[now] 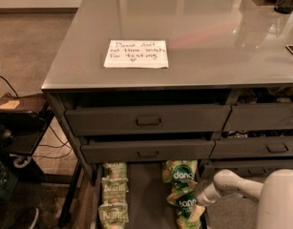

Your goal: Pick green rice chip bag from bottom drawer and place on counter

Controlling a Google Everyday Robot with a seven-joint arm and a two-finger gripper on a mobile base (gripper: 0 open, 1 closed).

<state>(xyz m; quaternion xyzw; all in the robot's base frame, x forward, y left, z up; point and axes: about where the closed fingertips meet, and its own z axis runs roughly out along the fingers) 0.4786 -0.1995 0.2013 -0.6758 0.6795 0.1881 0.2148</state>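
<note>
Lying just beside the tool [199, 200] is the green rice chip bag [185, 205].

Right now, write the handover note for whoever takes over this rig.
Gripper: low in the bottom drawer, beside a green rice chip bag in the right-hand row.
Paler green bags: left-hand row.
Counter: carries the paper note, no bag on it.
Done: drawer open, arm reached in.
Left: secure the bag, lift it out, set it on the counter.
</note>
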